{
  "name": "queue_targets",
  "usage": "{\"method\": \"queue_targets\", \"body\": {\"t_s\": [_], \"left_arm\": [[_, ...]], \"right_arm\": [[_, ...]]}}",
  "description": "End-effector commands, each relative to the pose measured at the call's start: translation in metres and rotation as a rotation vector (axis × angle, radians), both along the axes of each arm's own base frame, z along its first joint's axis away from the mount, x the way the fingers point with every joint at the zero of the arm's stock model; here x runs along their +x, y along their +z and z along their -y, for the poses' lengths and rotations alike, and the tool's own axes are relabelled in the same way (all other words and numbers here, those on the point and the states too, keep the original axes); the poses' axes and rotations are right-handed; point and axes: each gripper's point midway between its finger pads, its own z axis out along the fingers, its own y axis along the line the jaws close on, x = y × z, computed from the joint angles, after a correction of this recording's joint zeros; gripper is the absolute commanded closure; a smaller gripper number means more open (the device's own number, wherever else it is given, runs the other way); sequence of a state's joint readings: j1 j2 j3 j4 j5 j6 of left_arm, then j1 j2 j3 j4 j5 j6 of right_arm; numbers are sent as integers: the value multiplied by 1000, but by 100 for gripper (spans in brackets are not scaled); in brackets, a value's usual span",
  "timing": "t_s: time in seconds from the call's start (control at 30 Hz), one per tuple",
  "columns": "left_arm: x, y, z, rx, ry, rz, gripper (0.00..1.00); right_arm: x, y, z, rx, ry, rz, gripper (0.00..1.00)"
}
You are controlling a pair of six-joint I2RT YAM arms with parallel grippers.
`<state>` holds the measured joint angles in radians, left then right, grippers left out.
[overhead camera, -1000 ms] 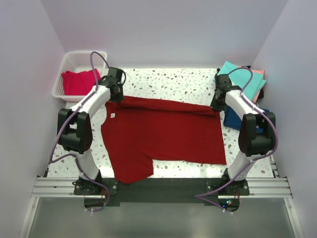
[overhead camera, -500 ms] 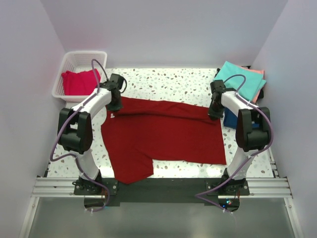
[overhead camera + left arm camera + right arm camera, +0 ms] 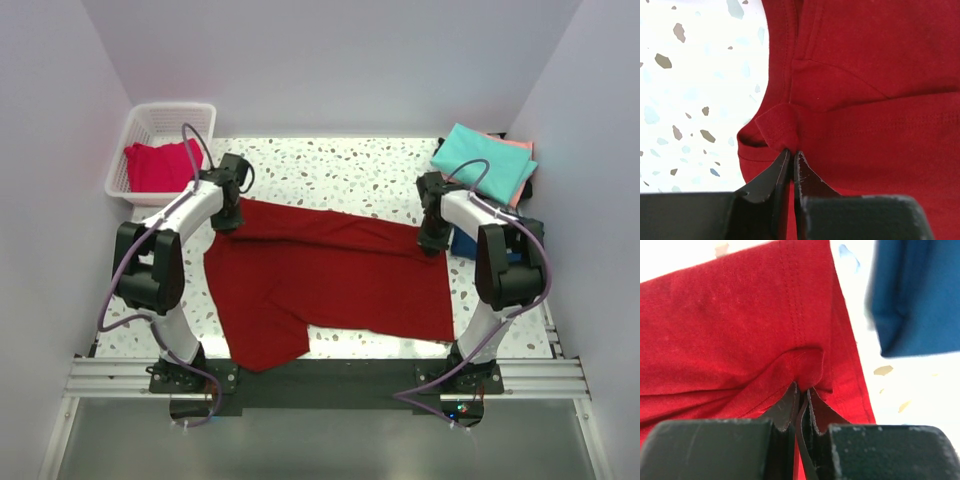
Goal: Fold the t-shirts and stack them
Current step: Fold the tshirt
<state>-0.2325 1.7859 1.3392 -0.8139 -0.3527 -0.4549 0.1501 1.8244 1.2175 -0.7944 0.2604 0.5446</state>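
Note:
A large dark red t-shirt [image 3: 330,285] lies spread on the speckled table, its far edge turned over toward the near side. At the shirt's far left corner, my left gripper [image 3: 229,217] [image 3: 792,151] is shut on a pinched fold of that cloth [image 3: 777,127]. My right gripper [image 3: 431,243] [image 3: 803,387] is shut on the hemmed far right corner [image 3: 807,360]. Teal [image 3: 485,160], salmon pink [image 3: 518,146] and navy [image 3: 463,244] [image 3: 920,295] t-shirts lie stacked at the right. A pinkish-red t-shirt [image 3: 158,166] sits in the basket.
A white lattice basket [image 3: 165,108] stands at the far left corner, close behind the left arm. The folded stack is right beside the right gripper. Bare speckled tabletop [image 3: 340,165] shows beyond the red shirt. Walls close in the table on three sides.
Both grippers have drawn toward the near side, carrying the shirt's far edge with them. The turned-over band of cloth is wider, and more bare table shows behind it.

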Motion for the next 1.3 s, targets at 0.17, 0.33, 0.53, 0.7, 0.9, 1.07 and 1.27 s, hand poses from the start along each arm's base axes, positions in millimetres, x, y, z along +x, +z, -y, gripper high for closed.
{"method": "queue_targets", "body": {"t_s": [0.17,0.33,0.53,0.7,0.9,1.07,1.27], "left_arm": [[-5,-12,-4,36,5,-51,51],[4,-7,-5,52,8,-31,49],[33,9,2,32,11,32,49],[68,29,19,-37,-1,123,48],[93,27,36,-97,-34,149,48],[92,5,40,-93,-54,95,48],[86,-12,42,-103,-60,54,49]], "right_arm": [[-38,44,13,-95,-43,17,85],[-67,49,-1,-29,-28,-37,82],[-79,60,-3,-14,-31,-58,76],[-72,72,4,-59,-43,-12,64],[-44,74,14,-126,-71,71,58],[-12,56,7,-118,-81,110,58],[5,17,-7,-62,-87,77,58]]}}
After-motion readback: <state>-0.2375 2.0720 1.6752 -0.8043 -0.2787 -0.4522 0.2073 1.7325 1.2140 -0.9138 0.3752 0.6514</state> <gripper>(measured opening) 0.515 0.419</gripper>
